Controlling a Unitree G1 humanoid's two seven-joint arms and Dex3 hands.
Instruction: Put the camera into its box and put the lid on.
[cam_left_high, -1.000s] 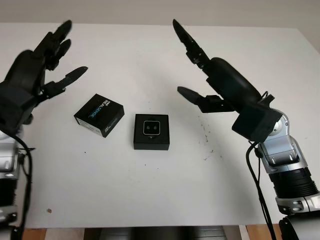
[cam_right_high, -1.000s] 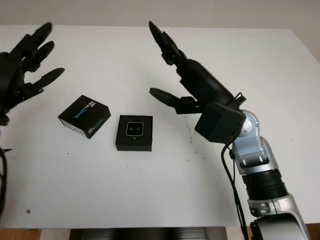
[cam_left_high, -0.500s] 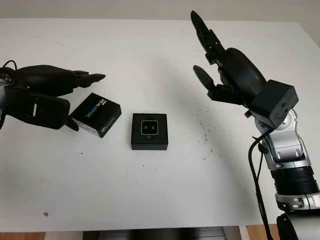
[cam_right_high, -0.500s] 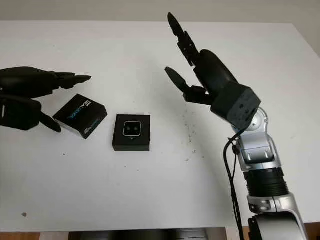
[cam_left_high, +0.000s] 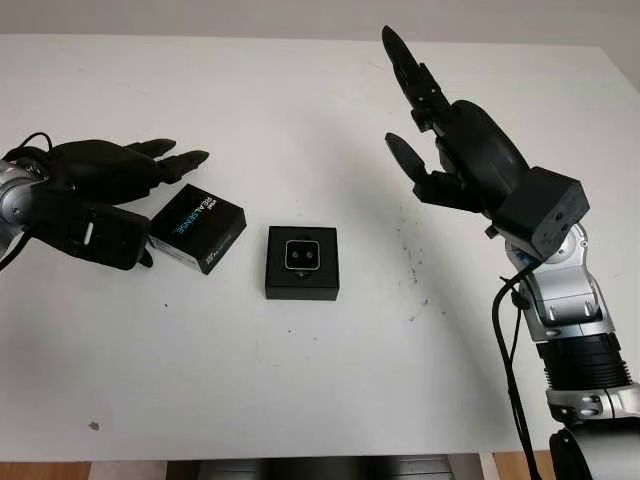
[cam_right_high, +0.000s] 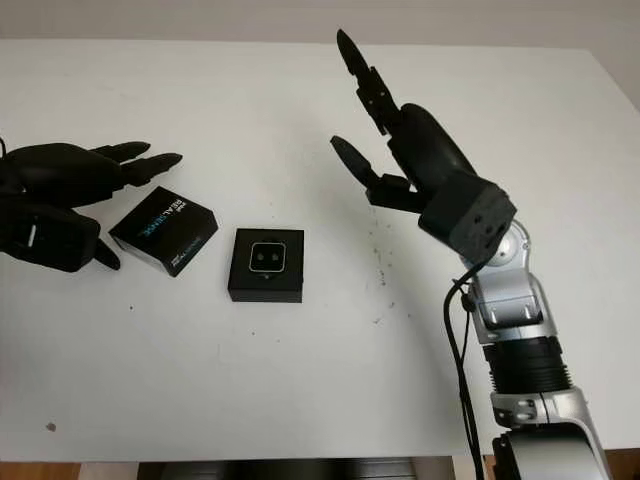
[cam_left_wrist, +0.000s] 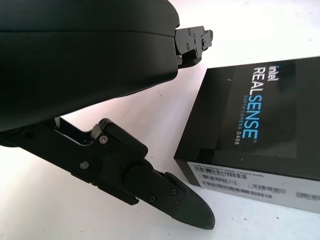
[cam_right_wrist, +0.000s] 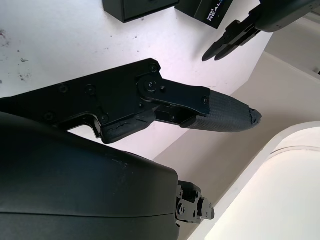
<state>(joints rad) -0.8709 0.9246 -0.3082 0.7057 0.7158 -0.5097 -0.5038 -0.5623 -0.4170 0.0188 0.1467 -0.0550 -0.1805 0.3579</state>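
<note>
Left hand now nearer the lid (still open).

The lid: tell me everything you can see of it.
The lid is a shallow black rectangular cover, cardboard by its look, printed "intel REALSENSE" in white and blue on top, with a white barcode label on one side. It lies flat and skewed on the table, left of the box. The open left hand is beside it; contact is unclear.
</note>
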